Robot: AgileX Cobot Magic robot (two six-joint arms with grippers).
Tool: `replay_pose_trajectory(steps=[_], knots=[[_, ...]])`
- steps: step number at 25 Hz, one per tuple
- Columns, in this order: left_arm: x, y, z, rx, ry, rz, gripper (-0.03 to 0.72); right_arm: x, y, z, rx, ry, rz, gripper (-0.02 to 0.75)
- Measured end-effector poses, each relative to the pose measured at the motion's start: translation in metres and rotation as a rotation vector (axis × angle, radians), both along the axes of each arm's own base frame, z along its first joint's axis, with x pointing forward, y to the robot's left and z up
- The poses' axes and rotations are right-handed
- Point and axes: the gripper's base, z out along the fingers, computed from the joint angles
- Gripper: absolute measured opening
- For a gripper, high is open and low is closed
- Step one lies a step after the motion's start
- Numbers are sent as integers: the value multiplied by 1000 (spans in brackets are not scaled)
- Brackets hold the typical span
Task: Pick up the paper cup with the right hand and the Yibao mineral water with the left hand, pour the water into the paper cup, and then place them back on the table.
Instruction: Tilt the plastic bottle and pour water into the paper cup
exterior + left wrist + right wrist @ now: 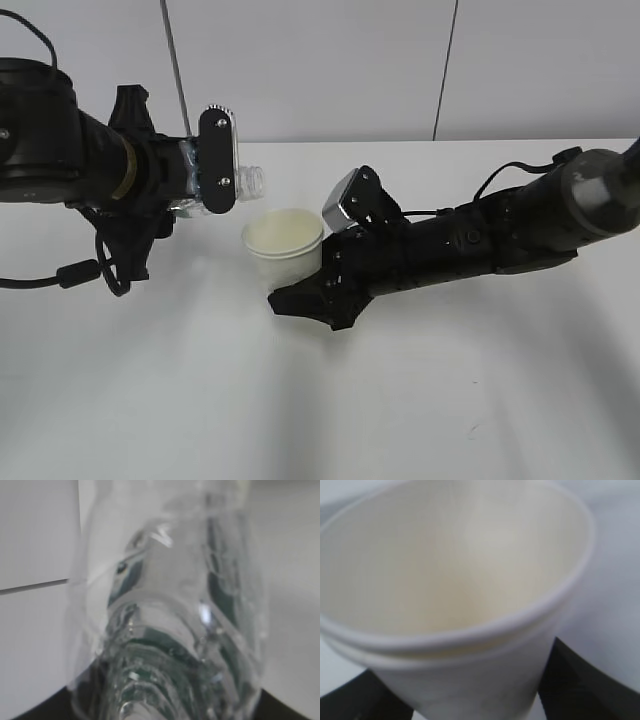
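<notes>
Left hand [215, 160] clamped on Yibao mineral water [248, 180] | axis horizontal, mouth toward 3 o'clock | paper cup [284, 248] gripped by right hand [330, 268], rim at 5 o'clock of mouth

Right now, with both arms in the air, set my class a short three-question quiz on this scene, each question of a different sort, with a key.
1. True or false: the Yibao mineral water is tipped sideways, its open neck towards the paper cup.
2. Multiple choice: the right hand holds A) a glass B) the paper cup C) a spoon.
3. Fill in: in the exterior view, the bottle's mouth lies to the ____ of the cup.

Key: 1 true; 2 B; 3 left. The left hand grips the bottle above the table.
</notes>
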Motion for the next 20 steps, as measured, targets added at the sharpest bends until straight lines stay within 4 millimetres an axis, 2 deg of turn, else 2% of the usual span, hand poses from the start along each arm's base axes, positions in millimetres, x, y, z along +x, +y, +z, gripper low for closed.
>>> replay_pose_trajectory(steps=[20], knots=[[2,2,3,104,-49,-39,332,0,3,-1,-19,2,-10,515]])
